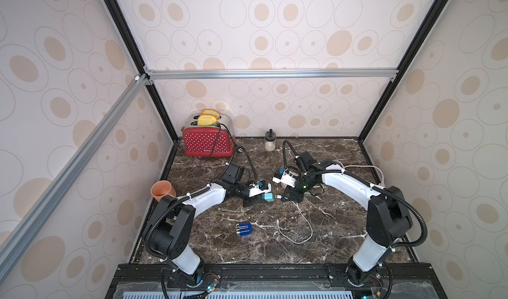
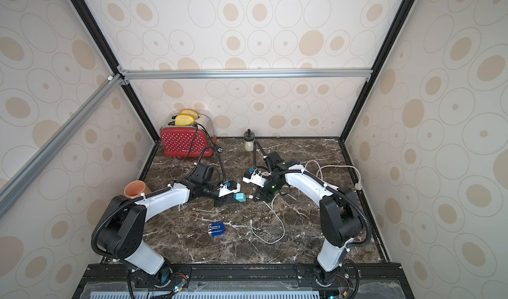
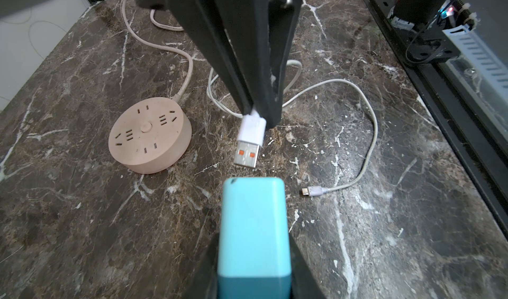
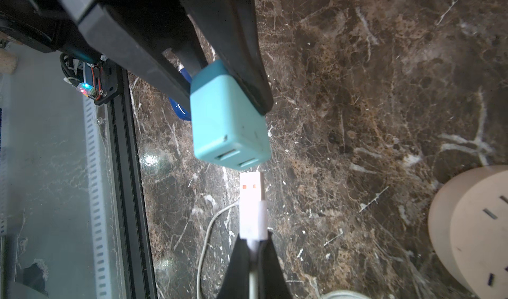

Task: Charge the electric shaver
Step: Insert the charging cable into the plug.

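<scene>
In a top view, the electric shaver point(image 1: 244, 229) lies flat, lower centre of frame, bare marble counter point(image 1: 330, 245) open around it. Above it at mid-frame, the left gripper point(image 1: 261, 199) clamps a teal adapter point(image 1: 268, 197); just right, the right gripper point(image 1: 283, 197) pinches a white USB plug point(image 1: 279, 196), narrowly apart.

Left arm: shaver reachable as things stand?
Probably within reach, but not to grasp yet. The shaver lies in the open on the table near that arm, nothing over it. The left end effector is shut on the adapter, so it would have to let that go first.
</scene>
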You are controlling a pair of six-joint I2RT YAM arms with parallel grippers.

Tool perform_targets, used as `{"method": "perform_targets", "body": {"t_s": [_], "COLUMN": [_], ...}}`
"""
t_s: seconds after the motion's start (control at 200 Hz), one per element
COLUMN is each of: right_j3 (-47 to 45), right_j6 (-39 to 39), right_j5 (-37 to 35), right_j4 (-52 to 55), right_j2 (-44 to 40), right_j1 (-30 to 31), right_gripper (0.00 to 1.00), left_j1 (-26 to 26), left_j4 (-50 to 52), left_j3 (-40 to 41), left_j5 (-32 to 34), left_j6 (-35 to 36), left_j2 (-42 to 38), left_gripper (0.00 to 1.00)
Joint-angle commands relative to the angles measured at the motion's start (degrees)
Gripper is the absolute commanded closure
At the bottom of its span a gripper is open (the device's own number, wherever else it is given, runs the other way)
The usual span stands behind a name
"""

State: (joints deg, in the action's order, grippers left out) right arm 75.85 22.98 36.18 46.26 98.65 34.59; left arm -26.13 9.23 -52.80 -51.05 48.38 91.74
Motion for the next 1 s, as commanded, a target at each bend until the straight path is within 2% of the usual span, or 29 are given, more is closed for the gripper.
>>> {"method": "perform_targets", "body": {"t_s": [0.0, 0.32, 0.806, 0.996], "right_j3": [1.45, 1.35, 0.9, 0.19], "right_j6": [1.37, 0.86, 1.54, 1.78], "right_j5": [1.36, -0.85, 1.75, -0.54], "right_j4": [1.99, 1.56, 0.6, 0.61], "right_j2": [1.01, 1.63, 0.95, -0.3], "right_j1": [0.82, 1.17, 1.2, 1.19], "right_gripper": [1.0, 1.0, 1.0, 1.0], "left_j1": [-0.06, -0.09, -0.17, -0.2], "left_j4": [1.26, 0.99, 2.42, 4.28], "left_j3": [-1.35, -1.26, -1.08, -0.86], "left_j5": [-1.6, -1.95, -1.72, -0.9], "left_j6": [2.39, 1.98, 2.99, 4.87], "left_j2": [-1.9, -3.28, -3.45, -2.82], "left_gripper": [1.0, 1.0, 1.0, 1.0]}}
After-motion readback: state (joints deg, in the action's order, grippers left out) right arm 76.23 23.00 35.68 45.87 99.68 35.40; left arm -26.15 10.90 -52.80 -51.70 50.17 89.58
